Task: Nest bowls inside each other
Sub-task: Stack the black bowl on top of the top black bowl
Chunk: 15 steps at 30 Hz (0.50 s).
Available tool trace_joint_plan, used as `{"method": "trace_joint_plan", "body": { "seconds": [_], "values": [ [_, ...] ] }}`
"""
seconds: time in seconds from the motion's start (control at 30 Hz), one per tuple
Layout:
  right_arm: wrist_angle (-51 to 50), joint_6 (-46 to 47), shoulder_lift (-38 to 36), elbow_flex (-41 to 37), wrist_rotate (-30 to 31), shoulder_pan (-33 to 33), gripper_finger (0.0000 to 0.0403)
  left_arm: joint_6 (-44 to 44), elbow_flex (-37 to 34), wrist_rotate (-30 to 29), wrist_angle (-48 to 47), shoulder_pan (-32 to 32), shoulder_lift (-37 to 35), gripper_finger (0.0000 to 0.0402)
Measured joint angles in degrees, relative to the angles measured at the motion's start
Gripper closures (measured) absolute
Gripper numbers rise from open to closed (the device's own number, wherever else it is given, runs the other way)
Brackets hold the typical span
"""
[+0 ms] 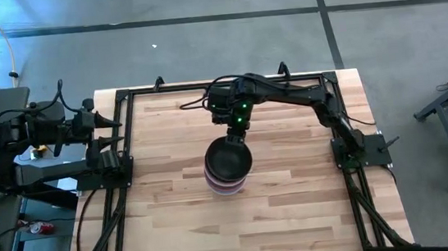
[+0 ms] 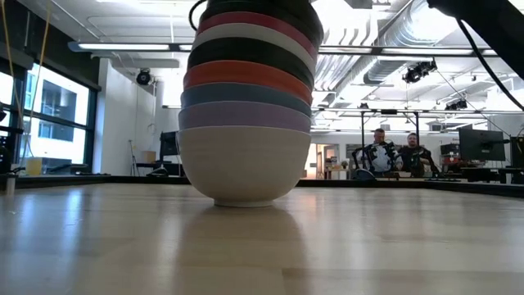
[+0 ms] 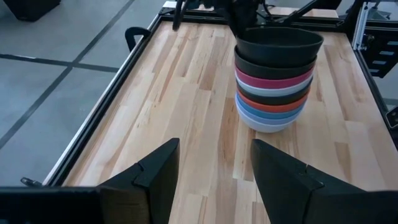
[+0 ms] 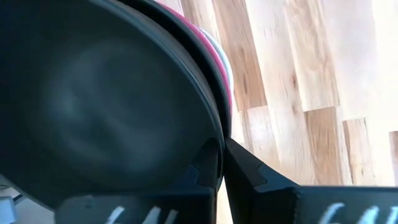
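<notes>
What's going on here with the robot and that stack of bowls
The robot is nesting bowls into one stack in the middle of the wooden table. The right gripper is shut on the rim of the top black bowl, which already sits in the stack. Below it show black, magenta, white, black, red-orange, blue and lavender bowls, with a cream bowl at the bottom. The left gripper waits open at the table's left edge, holding nothing. No loose bowls show on the table.
</notes>
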Motion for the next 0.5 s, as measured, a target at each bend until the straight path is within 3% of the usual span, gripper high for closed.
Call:
{"method": "trace_joint_plan", "body": {
  "seconds": [0.5],
  "values": [
    [-0.77,-0.10,0.93,0.00,0.71,-0.24,0.0403,0.04,-0.04,0.00,-0.01,0.00,0.00,0.0216]
  ]
}}
